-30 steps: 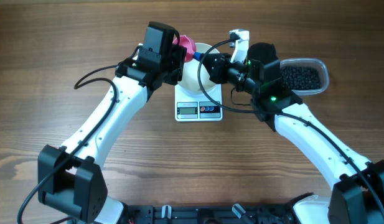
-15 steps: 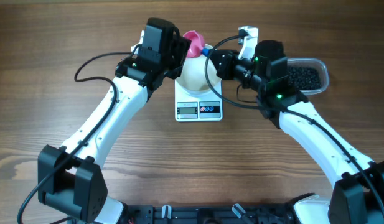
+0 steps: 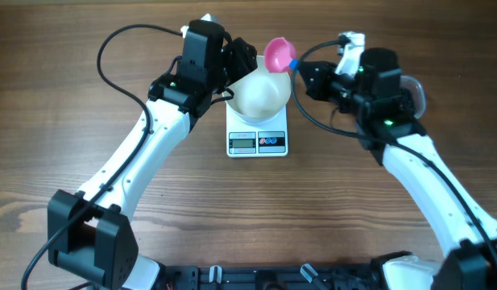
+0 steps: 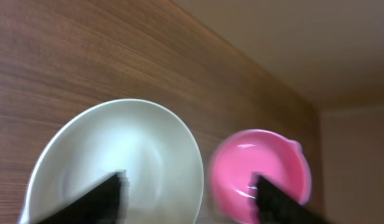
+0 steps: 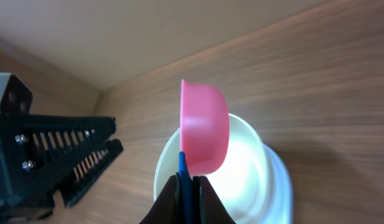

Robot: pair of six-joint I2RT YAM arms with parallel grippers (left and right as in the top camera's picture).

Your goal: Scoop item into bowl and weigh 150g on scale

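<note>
Right gripper (image 5: 187, 198) clamped on the pink scoop (image 5: 204, 134), left gripper (image 4: 188, 182) spread apart by the bowl (image 3: 260, 97) on the scale (image 3: 258, 142)

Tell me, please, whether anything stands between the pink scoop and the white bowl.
Nothing visible does. The scoop, pinched by its handle in the right gripper, hangs at the far rim of the bowl. The left gripper stands open beside the scoop, not across its path.

Bowl (image 3: 260, 95) on the scale (image 3: 258, 145) at mid-table, scoop (image 3: 277, 53) just beyond the bowl's far right rim.
</note>
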